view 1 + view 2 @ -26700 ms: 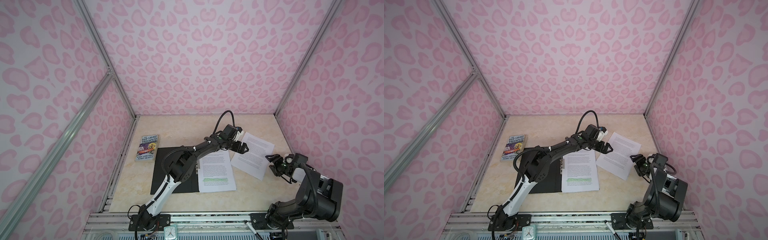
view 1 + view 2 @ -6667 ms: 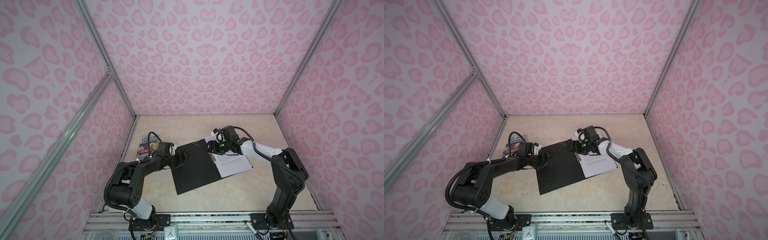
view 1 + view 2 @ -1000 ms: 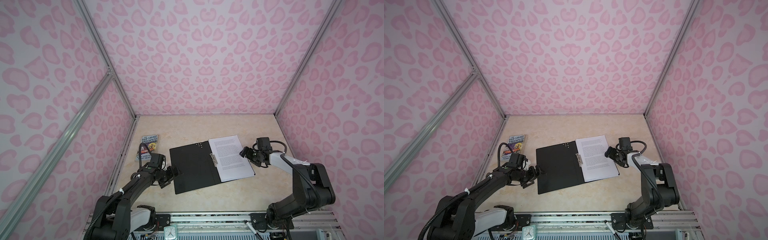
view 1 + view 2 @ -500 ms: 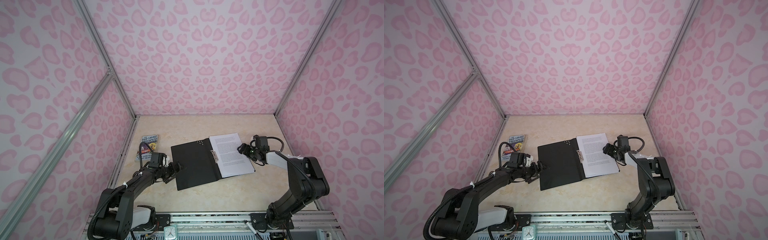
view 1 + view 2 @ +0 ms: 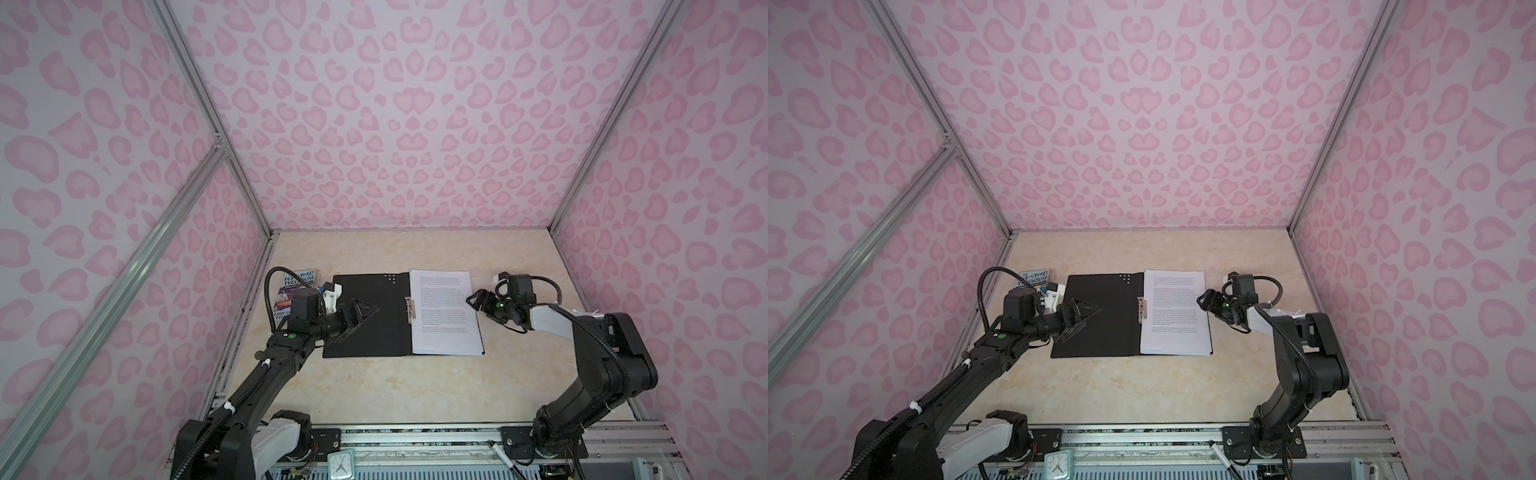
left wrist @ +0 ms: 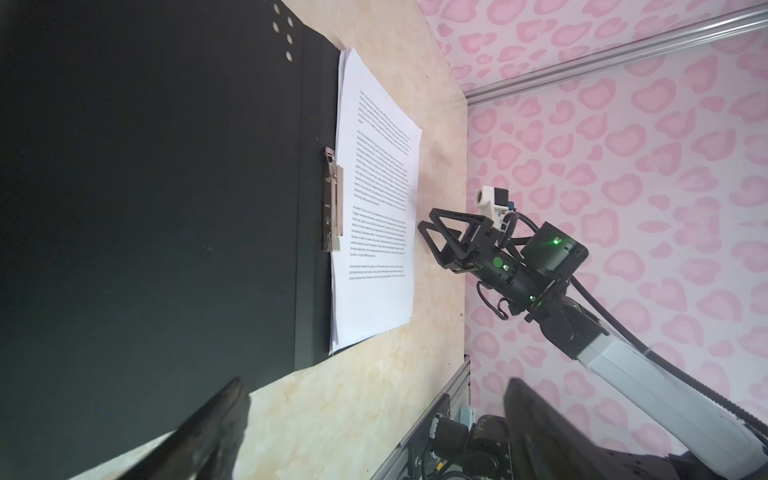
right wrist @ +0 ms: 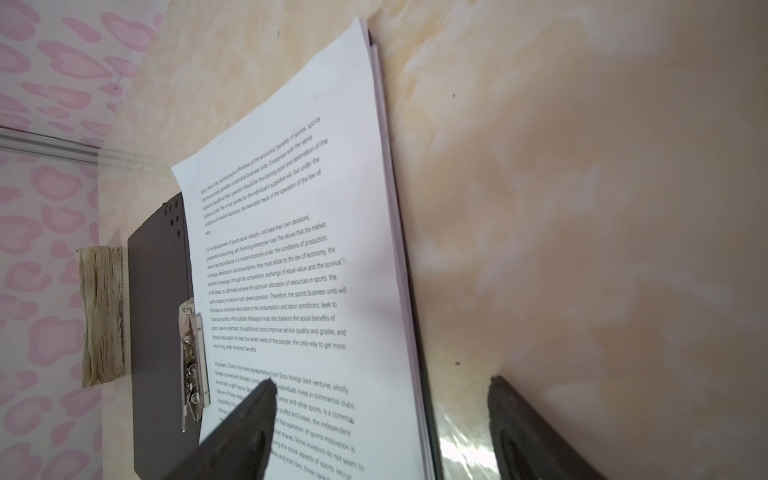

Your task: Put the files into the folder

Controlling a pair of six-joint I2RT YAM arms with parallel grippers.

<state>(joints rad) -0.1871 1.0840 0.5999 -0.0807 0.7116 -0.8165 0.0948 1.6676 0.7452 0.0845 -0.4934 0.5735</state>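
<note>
The files (image 5: 444, 316) lie as one stack on the right inner half of the folder (image 5: 374, 336), which is spread open and flat on the bench (image 5: 395, 386). Their inner long edge runs along the metal clip (image 5: 410, 308) at the spine. I cannot tell whether the clip bites them. At the outer edge the sheets fan very slightly, as the right wrist view shows (image 7: 299, 208).

I judge the loading itself is done. What is left is making the stack fast in the clip, with the black cover still open. That calls for the right hand to go to the clip at the spine, while the left cover lies flush on the bench.

The right hand (image 5: 478, 300) sits low, just beside the stack's outer edge and pointing at it. Its jaws are apart and it holds nothing. One finger (image 7: 245, 428) is over the text and the other is over bare bench. That arm reaches in from a raised elbow.

The left hand (image 5: 359, 313) hangs over the left cover, spread wide and apparently empty. Its forearm reaches forward low from the near left corner, passing a paperback book (image 5: 297, 282).
</note>
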